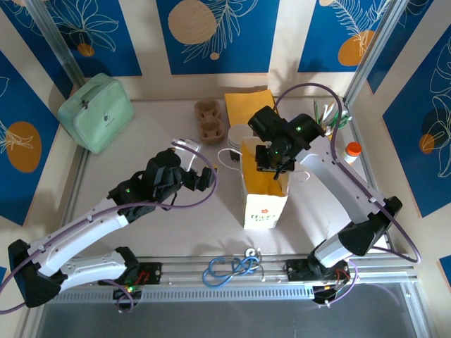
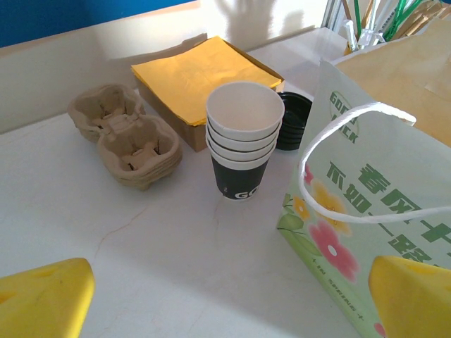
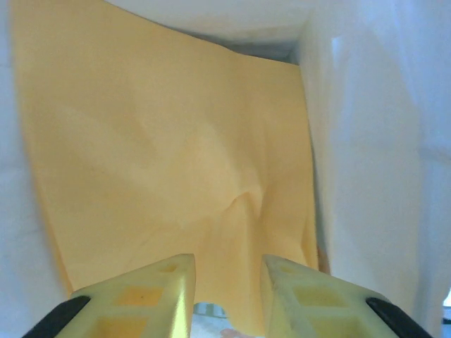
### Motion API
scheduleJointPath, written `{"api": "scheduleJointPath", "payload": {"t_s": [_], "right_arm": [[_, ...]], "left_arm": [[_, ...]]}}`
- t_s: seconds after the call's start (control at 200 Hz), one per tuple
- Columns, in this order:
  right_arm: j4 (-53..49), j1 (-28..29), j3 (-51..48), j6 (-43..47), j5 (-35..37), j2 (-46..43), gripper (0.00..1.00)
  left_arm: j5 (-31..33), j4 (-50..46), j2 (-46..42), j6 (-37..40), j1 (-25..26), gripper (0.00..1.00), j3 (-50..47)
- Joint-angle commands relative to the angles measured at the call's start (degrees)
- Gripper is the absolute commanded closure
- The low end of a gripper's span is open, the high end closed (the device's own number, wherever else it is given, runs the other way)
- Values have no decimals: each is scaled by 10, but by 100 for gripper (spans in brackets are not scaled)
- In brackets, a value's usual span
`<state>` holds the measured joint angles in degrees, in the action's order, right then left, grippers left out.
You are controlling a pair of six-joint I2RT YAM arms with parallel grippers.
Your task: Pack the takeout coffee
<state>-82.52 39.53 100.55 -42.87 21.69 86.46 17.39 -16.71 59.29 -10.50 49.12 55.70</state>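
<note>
My right claw [image 3: 229,271] sits inside the paper bag [image 1: 266,208], its jaws slightly parted before a soft, creased yellow napkin [image 3: 169,155]. My left claw [image 2: 229,299], jaws wide, faces the bag's glossy printed side. Its wrist view shows nested paper cups [image 2: 244,141] and moulded pulp trays [image 2: 127,137] beside the bag.

1. Paper bag [image 2: 352,232], round green mark near the top: "GOO…" above "…CK", partly lost at the fold.
2. Same bag, front: large green Chinese characters; tiny line beneath, too small to read.
3. Lowest cup of the cup stack [image 2: 243,141]: white letters "GO", remainder turned away.
</note>
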Motion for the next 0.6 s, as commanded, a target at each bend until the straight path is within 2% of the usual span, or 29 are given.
{"api": "scheduleJointPath", "payload": {"t_s": [0.0,0.135,0.32,0.49,0.595], "right_arm": [[36,7,5,-5,-61,-25,71],[70,3,-18,5,-75,-34,70],[113,-16,22,64,-77,-29,69],[197,-52,76,152,-27,-20,57],[276,-108,72,201,-34,-8,53]], "left_arm": [[3,5,-11,-6,-7,0,1],[5,4,-14,-6,-7,1,1],[14,3,-16,-6,-7,1,-1],[26,2,-15,-9,-7,1,-4],[35,-8,-13,-11,-7,1,2]]}}
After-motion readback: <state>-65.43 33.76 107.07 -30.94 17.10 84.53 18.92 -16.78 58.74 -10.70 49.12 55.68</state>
